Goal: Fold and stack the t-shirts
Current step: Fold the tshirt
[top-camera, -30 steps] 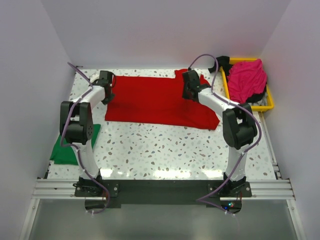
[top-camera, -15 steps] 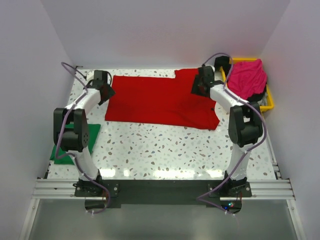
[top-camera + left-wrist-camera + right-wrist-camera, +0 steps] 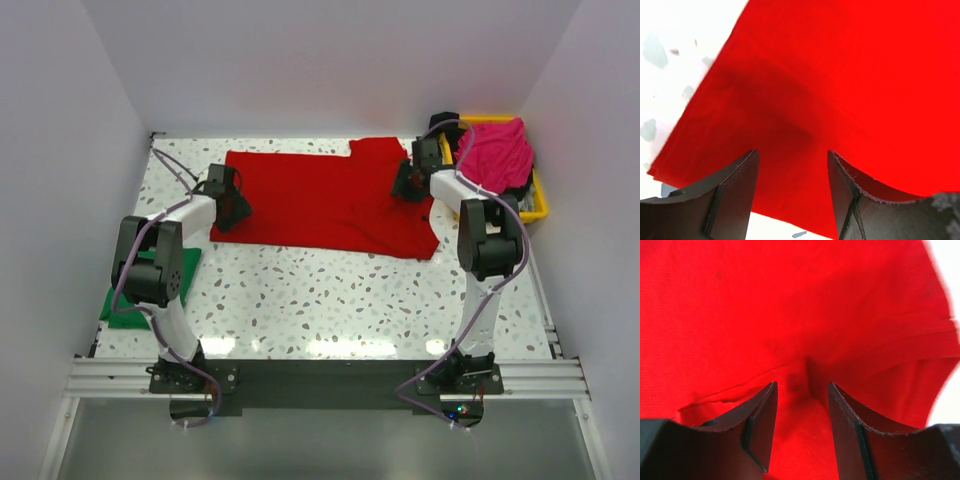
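near side: speckled table (image 3: 330,290) lies open from the red t-shirt (image 3: 320,205) to its near edge | far right: yellow tray (image 3: 530,214) heaped with the magenta t-shirt (image 3: 495,160), just beside the right gripper (image 3: 405,185), pretty tight there | left edge: green t-shirt (image 3: 125,305), flat, easy to pass over | walls (image 3: 320,70) box in back and both sides

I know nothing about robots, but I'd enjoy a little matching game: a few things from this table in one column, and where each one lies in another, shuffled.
Things:
1. red t-shirt
2. green t-shirt
3. pink t-shirt
4. yellow tray

Places:
A. heaped in the tray
B. spread flat across the far middle of the table
C. at the table's left edge
D. at the table's far right corner

Pairs: 1-B, 2-C, 3-A, 4-D
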Tool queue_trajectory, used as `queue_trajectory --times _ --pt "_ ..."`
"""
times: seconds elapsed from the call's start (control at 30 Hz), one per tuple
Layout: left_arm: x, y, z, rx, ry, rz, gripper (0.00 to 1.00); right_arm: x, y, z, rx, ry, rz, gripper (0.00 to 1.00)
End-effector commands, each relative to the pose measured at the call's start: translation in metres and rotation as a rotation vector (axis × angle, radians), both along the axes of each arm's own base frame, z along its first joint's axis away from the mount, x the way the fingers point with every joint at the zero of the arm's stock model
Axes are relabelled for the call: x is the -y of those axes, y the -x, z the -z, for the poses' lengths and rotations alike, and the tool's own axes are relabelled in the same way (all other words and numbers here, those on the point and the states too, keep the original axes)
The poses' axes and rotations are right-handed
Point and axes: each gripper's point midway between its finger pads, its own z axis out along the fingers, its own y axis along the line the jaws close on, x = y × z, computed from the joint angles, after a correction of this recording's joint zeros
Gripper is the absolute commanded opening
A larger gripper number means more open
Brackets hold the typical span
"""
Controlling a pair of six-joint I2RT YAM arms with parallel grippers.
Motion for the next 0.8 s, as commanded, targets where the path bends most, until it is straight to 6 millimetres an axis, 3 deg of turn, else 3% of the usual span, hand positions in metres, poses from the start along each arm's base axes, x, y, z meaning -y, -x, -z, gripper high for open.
queue_trajectory --times 0.0,0.17,0.37,0.53,0.77 --pt "0.012 -0.004 0.002 0.030 0.055 -0.005 0.61 -0.011 -0.016 -0.014 0.056 -0.039 -0.031 0.49" --pt "0.012 0.002 0.008 0.018 0.055 -0.013 0.61 -0.015 -0.014 -0.009 0.044 -0.062 -0.031 0.40" --pt "0.009 0.004 0.010 0.006 0.041 -0.023 0.61 -0.013 -0.016 -0.025 0.073 -0.059 -0.020 0.15" --pt "0.007 0.007 0.013 -0.004 0.031 -0.029 0.61 -0.014 -0.021 -0.046 0.105 -0.059 -0.025 0.11" --pt "0.006 0.008 0.015 -0.010 0.033 -0.032 0.61 -0.011 -0.023 -0.054 0.115 -0.042 -0.019 0.10"
